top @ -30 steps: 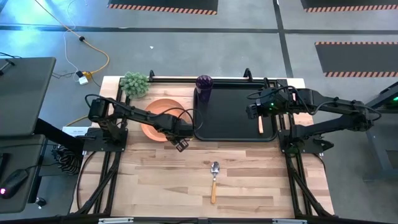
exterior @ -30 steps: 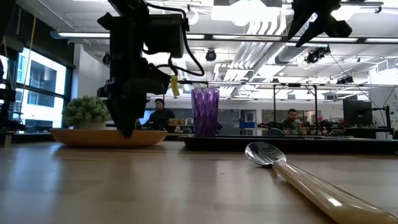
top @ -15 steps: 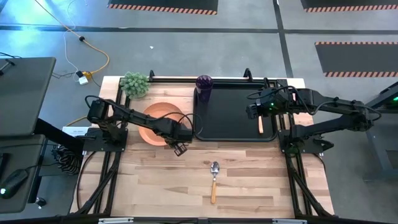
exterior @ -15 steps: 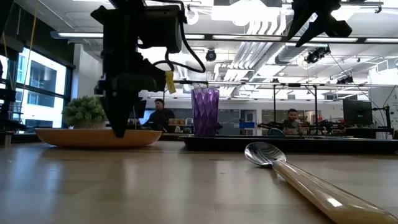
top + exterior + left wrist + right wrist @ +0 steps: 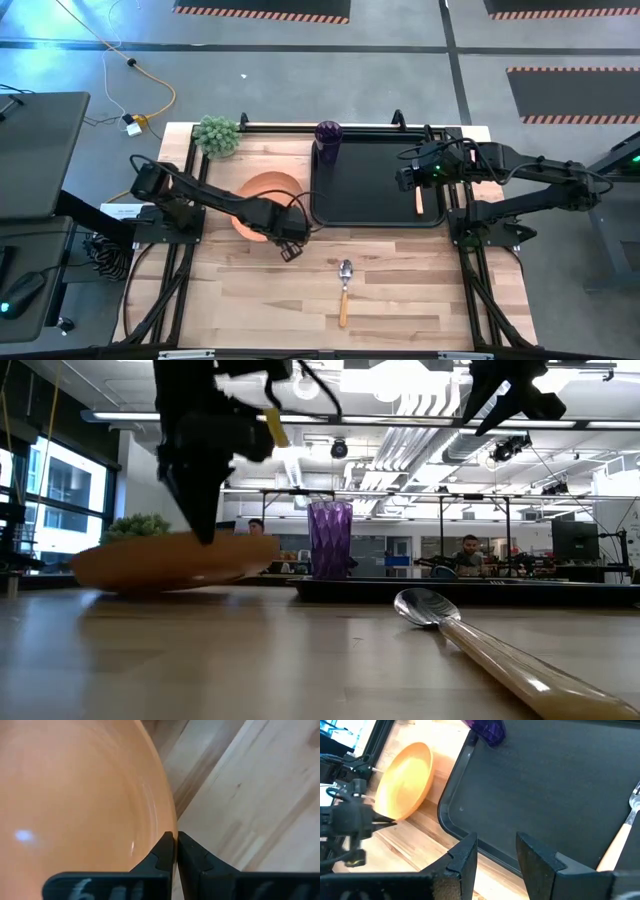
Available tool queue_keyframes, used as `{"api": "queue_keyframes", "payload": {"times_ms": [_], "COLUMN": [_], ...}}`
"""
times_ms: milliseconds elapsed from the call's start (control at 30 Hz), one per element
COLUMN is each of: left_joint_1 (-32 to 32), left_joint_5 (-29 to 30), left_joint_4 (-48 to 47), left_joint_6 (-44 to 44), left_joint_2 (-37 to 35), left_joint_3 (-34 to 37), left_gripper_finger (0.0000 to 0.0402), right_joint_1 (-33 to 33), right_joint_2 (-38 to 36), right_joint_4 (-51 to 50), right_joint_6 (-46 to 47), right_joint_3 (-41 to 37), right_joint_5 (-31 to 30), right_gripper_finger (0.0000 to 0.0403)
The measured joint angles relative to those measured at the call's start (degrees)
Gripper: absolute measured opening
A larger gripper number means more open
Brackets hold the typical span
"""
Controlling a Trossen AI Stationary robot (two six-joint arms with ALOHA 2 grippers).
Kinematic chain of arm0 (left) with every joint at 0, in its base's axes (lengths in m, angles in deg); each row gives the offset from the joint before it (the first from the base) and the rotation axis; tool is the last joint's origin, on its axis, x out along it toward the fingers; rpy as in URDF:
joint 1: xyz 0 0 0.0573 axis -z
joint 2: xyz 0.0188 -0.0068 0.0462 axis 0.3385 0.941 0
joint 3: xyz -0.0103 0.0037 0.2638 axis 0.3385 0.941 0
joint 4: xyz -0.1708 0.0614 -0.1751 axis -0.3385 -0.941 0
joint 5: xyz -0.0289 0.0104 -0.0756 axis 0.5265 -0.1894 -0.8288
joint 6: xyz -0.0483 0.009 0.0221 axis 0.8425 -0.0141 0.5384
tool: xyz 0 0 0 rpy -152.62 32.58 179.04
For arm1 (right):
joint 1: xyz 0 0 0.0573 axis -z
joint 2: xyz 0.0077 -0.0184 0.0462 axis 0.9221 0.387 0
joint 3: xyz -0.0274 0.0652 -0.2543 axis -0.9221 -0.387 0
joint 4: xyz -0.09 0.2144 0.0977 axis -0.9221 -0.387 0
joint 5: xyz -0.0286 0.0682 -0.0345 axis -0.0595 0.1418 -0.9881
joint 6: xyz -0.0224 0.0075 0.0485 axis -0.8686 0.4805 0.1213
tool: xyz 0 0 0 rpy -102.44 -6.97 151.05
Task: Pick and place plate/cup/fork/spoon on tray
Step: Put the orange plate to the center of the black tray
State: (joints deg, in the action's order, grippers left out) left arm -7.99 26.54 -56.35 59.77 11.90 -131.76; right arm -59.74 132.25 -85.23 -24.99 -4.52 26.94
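Observation:
The orange plate [image 5: 262, 193] is beside the black tray's [image 5: 370, 215] left rim and tilted, as the low view [image 5: 170, 560] shows. My left gripper [image 5: 282, 231] is shut on the plate's near-right rim. The purple cup [image 5: 328, 138] stands in the tray's far left corner. The fork [image 5: 419, 199] lies in the tray at its right side. My right gripper [image 5: 495, 851] is open and empty above the tray, near the fork. The spoon [image 5: 344, 288] lies on the table toward the near edge. My left gripper pinches the plate's rim [image 5: 173, 827] between its two fingers [image 5: 164, 851], at the side facing the table's near right. The fingers come from above, pointing down [image 5: 207, 530]. The plate is tilted, with the held side raised; whether its far side touches the table I cannot tell.
A green plant ball [image 5: 217, 134] stands at the table's far left corner, behind the plate. A black frame runs along the far edge behind the tray. Bare wood lies around the spoon. People sit in the room beyond the table [image 5: 262, 540].
My left gripper has first drawn the plate a little toward the table's left, then gone up and toward the near edge with the rim. The plate, flat on the table a second ago, is now raised and tilted. My right gripper has kept still.

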Motion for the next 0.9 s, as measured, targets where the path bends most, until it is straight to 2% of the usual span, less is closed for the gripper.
{"api": "queue_keyframes", "payload": {"times_ms": [367, 667, 900], "left_joint_1": [1.1, 1.3, 2.2], "left_joint_5": [1.8, 3.2, 3.1], "left_joint_4": [-1.6, -7.2, -7.3], "left_joint_6": [-7.1, -10.3, -20.7], "left_joint_2": [-0.5, -0.6, -0.6], "left_joint_3": [-8.9, -15.4, -19.1], "left_gripper_finger": [0.0001, 0.0001, 0.0001], "right_joint_1": [0.0, 0.0, 0.0], "right_joint_2": [0.0, 0.0, 0.0], "right_joint_4": [0.0, 0.0, 0.0], "right_joint_6": [-0.3, -0.5, 0.0], "right_joint_3": [0.0, 0.0, 0.0], "right_joint_5": [0.0, 0.0, 0.0], "right_gripper_finger": [0.0126, 0.0126, 0.0126]}}
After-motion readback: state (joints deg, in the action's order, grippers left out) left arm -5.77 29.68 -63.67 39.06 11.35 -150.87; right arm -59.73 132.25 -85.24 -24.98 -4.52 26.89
